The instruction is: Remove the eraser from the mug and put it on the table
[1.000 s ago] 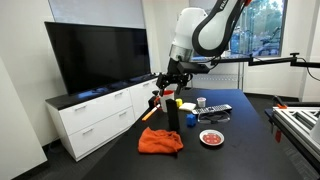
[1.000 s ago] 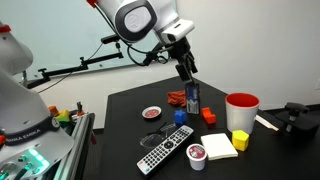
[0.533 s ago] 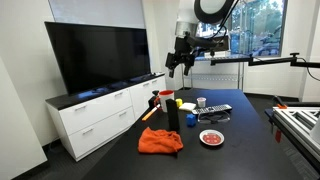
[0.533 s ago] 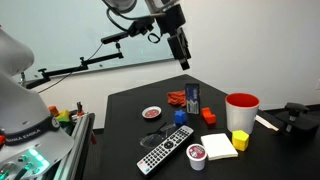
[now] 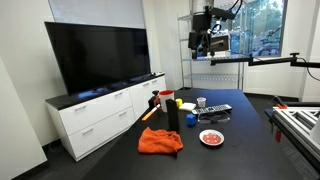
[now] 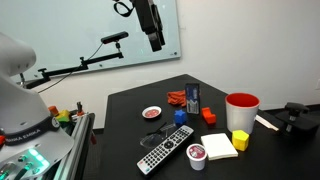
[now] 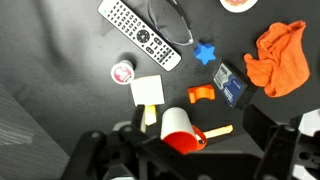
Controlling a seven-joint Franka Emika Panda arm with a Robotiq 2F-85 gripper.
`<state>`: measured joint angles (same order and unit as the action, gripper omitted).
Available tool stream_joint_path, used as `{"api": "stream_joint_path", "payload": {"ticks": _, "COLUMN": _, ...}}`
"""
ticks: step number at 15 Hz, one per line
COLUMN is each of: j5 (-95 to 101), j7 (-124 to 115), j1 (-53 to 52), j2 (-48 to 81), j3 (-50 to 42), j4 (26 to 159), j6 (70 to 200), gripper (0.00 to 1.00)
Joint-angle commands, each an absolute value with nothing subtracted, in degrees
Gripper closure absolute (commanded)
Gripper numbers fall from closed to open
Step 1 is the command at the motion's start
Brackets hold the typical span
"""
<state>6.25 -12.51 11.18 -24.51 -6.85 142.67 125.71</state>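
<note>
gripper (image 6: 157, 44) hangs high over the table (image 6: 128, 118), released and empty; eraser (image 6: 192, 98) stands upright near the mug (image 6: 242, 114).

Camera layout. An exterior view stood close to the table's near end, about level with the television (image 5: 95, 55) at its left, and faced the table (image 5: 250, 150) at its right. An exterior view sat close to the table's near edge, slightly above the top, and faced the whiteboard (image 6: 90, 30) on the far wall. The wrist view looked straight down from high overhead. All three shared the tabletop, with its remote control (image 7: 140, 35) and orange cloth (image 7: 280, 55).
</note>
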Motion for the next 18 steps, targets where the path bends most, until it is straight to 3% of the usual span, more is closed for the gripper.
{"api": "stream_joint_path", "payload": {"ticks": 1, "j5": 5.65, "j7": -4.25, "j1": 10.30, "j2": -26.89, "j3": -7.97, "j4": 143.52, "j6": 123.38, "gripper": 0.00}}
{"api": "stream_joint_path", "payload": {"ticks": 18, "j5": 3.45, "j7": 7.94, "j1": 8.16, "j2": -27.02, "j3": -9.64, "j4": 148.14, "j6": 124.39, "gripper": 0.00}}
